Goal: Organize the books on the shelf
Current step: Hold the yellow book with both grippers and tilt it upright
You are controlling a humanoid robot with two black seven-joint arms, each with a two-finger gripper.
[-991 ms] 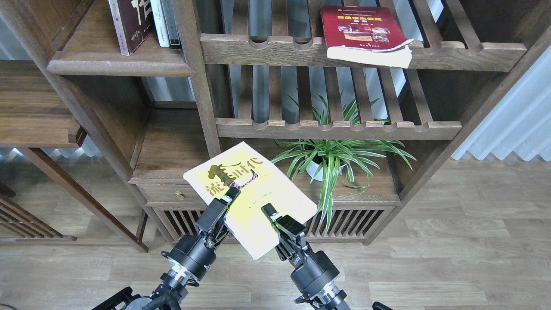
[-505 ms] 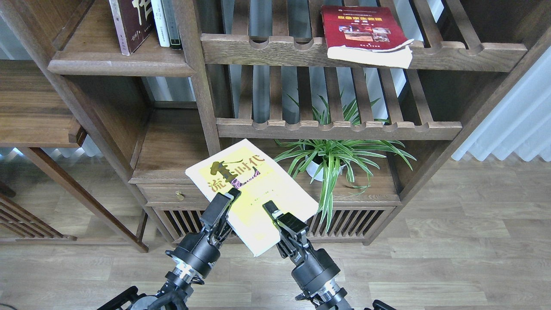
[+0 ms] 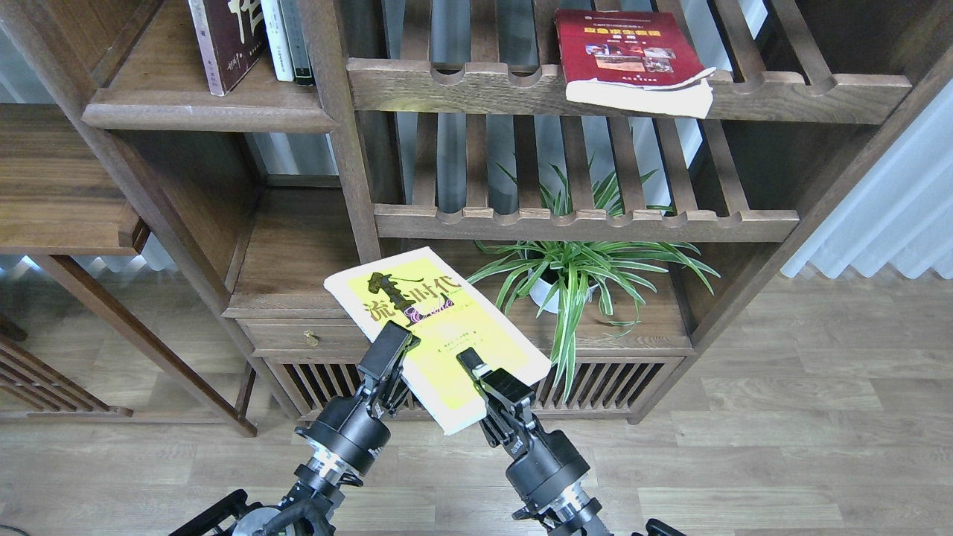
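The yellow-green book (image 3: 439, 327) is being held between the left gripper (image 3: 393, 348) and the right gripper (image 3: 476, 370) in the lower centre of the frame, in front of the cabinet drawer (image 3: 301, 336). Compared with a second ago, the book is being tipped flatter and carried slightly upward and to the right, while only the left arm is being moved slightly and the right arm is being held still. This is being read as the start of a lift toward the shelf (image 3: 208, 115) in the upper left of the frame, where the maroon book (image 3: 223, 45) is standing beside thin white and dark-green volumes (image 3: 287, 37). The red book (image 3: 629, 56) is lying flat on the slatted rack (image 3: 618, 93) at upper centre, overhanging its front rail, and is being left for later.

Each gripper is being seen with one finger lying on the cover; the lower fingers are being hidden under the book, so a pinch on its near edge by each is being judged, not directly seen. The top of the maroon book is being cut off by the frame edge, and the free space on the shelf is hard to judge. The potted plant (image 3: 573, 275) is standing just right of the held book.
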